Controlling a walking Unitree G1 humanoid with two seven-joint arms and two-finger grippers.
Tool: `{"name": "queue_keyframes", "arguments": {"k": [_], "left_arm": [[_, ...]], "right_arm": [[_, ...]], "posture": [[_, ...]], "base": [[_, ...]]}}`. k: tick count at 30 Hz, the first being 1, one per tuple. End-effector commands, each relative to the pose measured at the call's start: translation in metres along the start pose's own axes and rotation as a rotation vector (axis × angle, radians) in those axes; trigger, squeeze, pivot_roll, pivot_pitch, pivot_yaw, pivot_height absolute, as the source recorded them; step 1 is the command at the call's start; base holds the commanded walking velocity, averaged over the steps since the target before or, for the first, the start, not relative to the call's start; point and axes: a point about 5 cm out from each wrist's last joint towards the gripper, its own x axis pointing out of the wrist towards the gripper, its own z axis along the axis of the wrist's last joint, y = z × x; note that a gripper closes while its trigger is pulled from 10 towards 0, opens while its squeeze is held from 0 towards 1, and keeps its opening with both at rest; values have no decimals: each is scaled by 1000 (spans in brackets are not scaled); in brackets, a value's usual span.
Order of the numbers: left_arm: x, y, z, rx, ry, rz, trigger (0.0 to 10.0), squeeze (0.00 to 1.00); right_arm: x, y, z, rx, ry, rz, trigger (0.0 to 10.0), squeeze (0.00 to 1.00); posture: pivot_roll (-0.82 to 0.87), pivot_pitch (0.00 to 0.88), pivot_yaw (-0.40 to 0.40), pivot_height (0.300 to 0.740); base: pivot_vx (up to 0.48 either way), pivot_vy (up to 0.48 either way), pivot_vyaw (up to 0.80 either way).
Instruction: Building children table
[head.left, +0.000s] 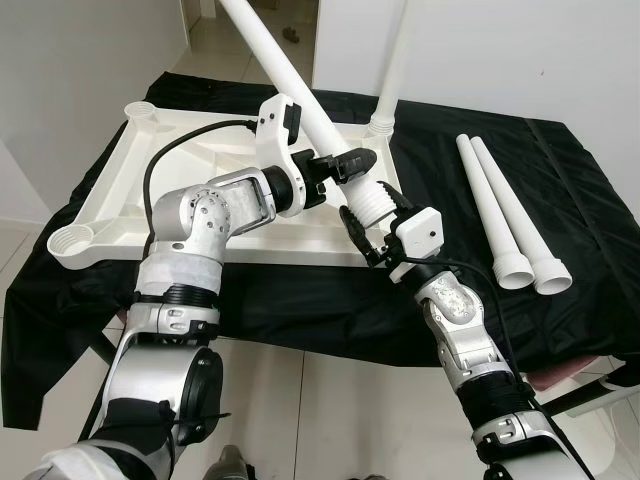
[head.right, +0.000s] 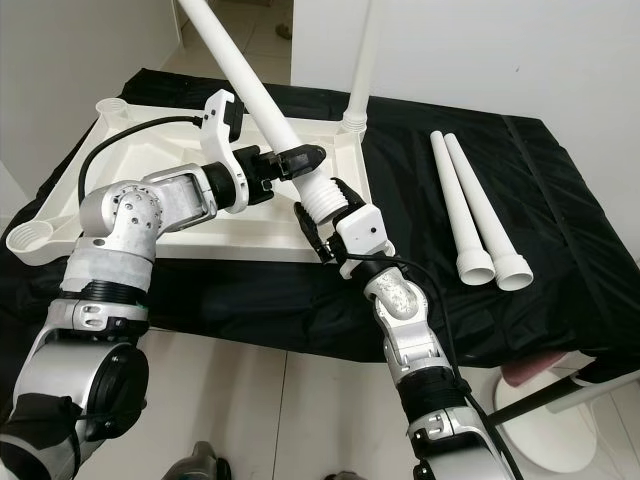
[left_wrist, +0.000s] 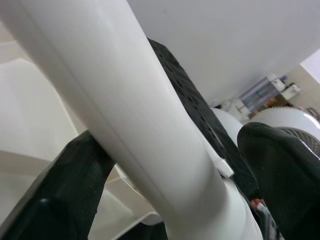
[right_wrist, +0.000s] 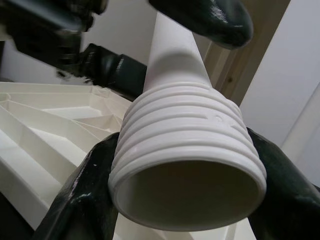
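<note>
- Children table top (head.left: 200, 215): white plastic, upside down on the black cloth (head.left: 440, 170), ribbed underside up, taking up the left half of the covered surface; round leg sockets at the near left corner (head.left: 72, 243) and the far left corner (head.left: 143, 112).
- Black cloth: draped over the whole work surface, hanging down past the near edge.
- Held table leg (head.left: 290, 85): long white tube, tilted, thin end rising toward the far left out of frame, threaded thick end (head.left: 368, 200) pointing down toward the near right corner of the table top, above it and not seated in a socket.
- Mounted leg (head.left: 395, 60): standing upright in the socket at the far right corner of the table top (head.left: 382, 126).
- Two spare legs (head.left: 505, 215): lying side by side, touching, on the cloth toward the right edge, wide open ends toward the near edge.
- Left gripper (head.left: 345, 165): open around the held leg's smooth shaft just above the thread; in the left wrist view black fingers (left_wrist: 65, 190) on either side of the tube, spread wider than the tube.
- Right gripper (head.left: 375, 215): closed around the threaded end from below; in the right wrist view both fingers (right_wrist: 85, 195) hugging the ribbed collar (right_wrist: 185, 150), hollow mouth of the leg facing the camera.
- Both grippers close together on the same leg, left one higher, right one lower.
</note>
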Motion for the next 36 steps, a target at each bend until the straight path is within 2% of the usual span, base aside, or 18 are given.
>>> {"name": "queue_keyframes", "arguments": {"k": [1, 7, 10, 16, 20, 23, 29, 30, 31, 32, 33, 36], "left_arm": [[4, -3, 10, 12, -29, 5, 10000, 0], [5, -1, 20, 6, -48, 22, 10000, 0], [3, 9, 46, -27, -102, 90, 10000, 0], [2, 13, 56, -42, -121, 114, 10000, 0], [-1, 16, 75, -52, -168, 141, 10000, 0], [-2, 15, 81, -54, -177, 136, 10000, 0], [2, 13, 79, -63, -165, 116, 10000, 0], [4, 11, 78, -64, -159, 102, 5333, 0], [5, 10, 77, -65, -156, 88, 2157, 0], [6, 9, 77, -67, -155, 73, 2157, 0], [7, 8, 76, -74, -148, 59, 0, 0], [8, 5, 74, -78, -134, 35, 0, 0]], "right_arm": [[-1, 2, 2, -4, -6, 21, 10000, 0], [-4, 4, 2, -1, -2, 22, 10000, 0], [-12, 8, 0, -1, 8, 28, 10000, 0], [-15, 8, 0, -8, 14, 31, 10000, 0], [-16, 9, -1, -18, 16, 37, 10000, 0], [-16, 9, 0, -30, 14, 42, 10000, 0], [-13, 9, 2, -69, 4, 56, 10000, 0], [-12, 9, 2, -73, 1, 56, 10000, 0], [-11, 9, 3, -77, 0, 56, 10000, 0], [-10, 8, 3, -78, -1, 56, 10000, 0], [-10, 8, 4, -83, -3, 58, 10000, 0], [-9, 8, 4, -91, -7, 59, 10000, 0]], "posture": [[89, 0, -26, 740], [91, 0, -27, 740], [89, 0, -18, 740], [88, 0, -15, 740], [90, 0, -9, 740], [91, 0, -7, 740], [92, 0, -4, 740], [98, 9, -7, 740], [99, 10, -7, 740], [101, 11, -8, 740], [101, 11, -8, 740], [107, 14, -11, 740]], "base": [[0, 0, 0], [0, 0, 0], [0, 0, 0], [0, 0, 0], [0, 0, 0], [0, 0, 0], [0, 0, 0], [0, 0, 0], [0, 0, 0], [0, 0, 0], [0, 0, 0], [0, 0, 0]]}}
